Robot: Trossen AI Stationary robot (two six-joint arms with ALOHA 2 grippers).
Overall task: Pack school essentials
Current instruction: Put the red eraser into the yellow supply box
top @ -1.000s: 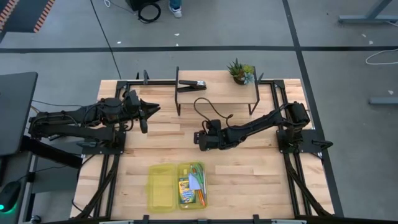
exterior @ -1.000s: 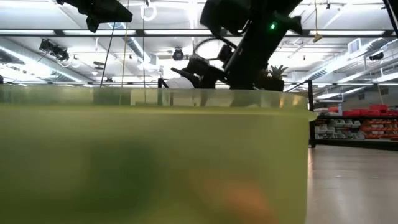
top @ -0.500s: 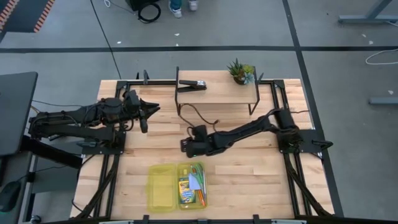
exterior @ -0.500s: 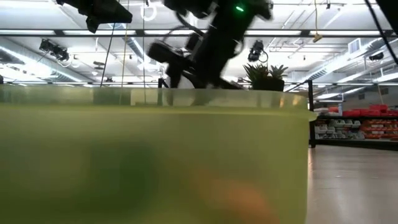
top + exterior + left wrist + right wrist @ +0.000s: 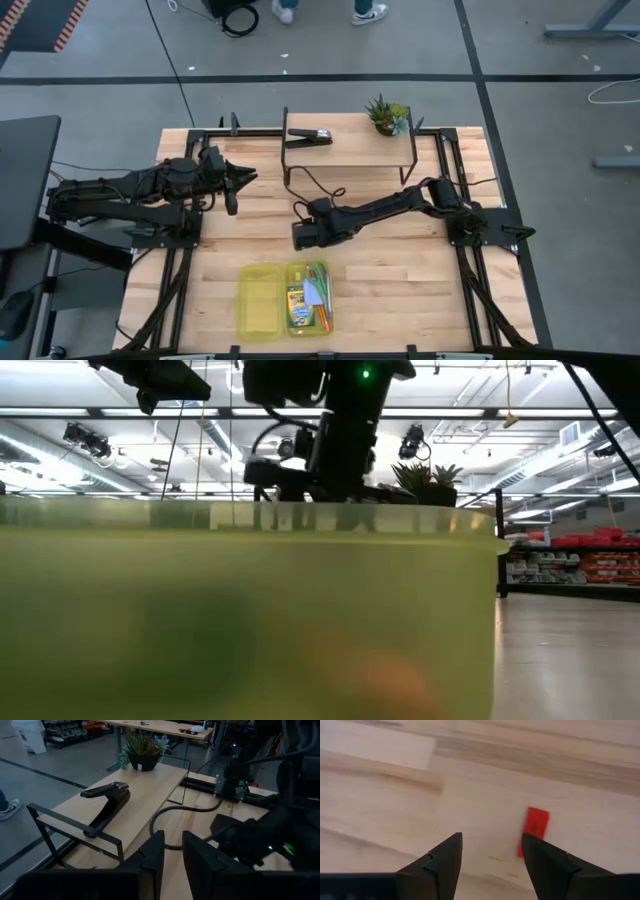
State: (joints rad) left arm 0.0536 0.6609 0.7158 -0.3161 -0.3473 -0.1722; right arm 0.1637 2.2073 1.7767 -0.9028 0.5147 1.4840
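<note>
An open yellow-green case [image 5: 285, 300] lies near the table's near edge, its lid [image 5: 258, 302] folded out to the left. Its right half holds the crayon box [image 5: 298, 306], an orange pencil [image 5: 323, 305] and a pale block [image 5: 314, 292]. My right gripper [image 5: 301, 238] hovers open over the table's middle, pointing down. In the right wrist view a short red piece [image 5: 534, 830] lies flat on the wood by one finger of the right gripper [image 5: 492, 847], untouched. The gripper hides it in the high view. My left gripper [image 5: 243, 177] waits part open at the left, above the table.
A raised wooden shelf [image 5: 350, 150] on a black frame stands at the far edge. It carries a black clip-like tool [image 5: 310, 136] and a small potted plant [image 5: 386, 115]. The case's wall [image 5: 250, 620] fills the low view. A person's feet [image 5: 370, 12] show on the floor beyond.
My right arm has shifted a little toward the table's left, carrying its gripper to a spot above and just far of the case. The gripper has also turned about. The left arm and the case have kept still.
</note>
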